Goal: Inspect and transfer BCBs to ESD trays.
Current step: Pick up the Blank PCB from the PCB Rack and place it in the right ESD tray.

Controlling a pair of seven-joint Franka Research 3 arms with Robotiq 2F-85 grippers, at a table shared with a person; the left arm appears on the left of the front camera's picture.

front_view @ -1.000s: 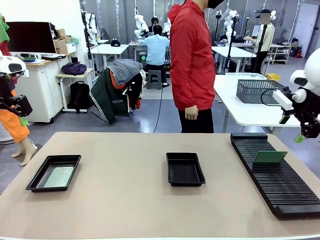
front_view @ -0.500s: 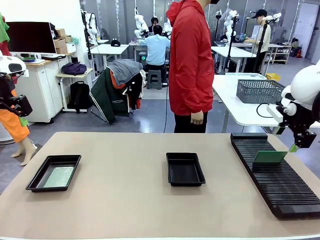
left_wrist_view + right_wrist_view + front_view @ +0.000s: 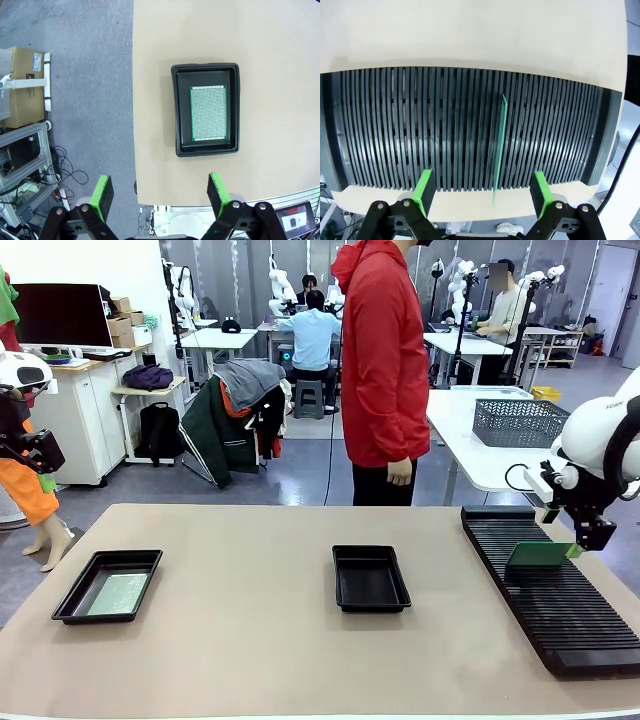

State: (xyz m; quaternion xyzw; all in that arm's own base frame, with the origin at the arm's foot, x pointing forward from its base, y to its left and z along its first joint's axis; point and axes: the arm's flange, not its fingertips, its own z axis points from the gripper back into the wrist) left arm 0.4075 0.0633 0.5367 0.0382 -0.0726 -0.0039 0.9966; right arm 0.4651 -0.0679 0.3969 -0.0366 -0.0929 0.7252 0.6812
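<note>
on the rack, the bcb stands on edge, face visible.

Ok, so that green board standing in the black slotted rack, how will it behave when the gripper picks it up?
Probably stiff: the board stands straight on edge in the rack. Likely light, being so thin. Seated in a narrow slot, it may tilt or snag if lifted crookedly.
</note>
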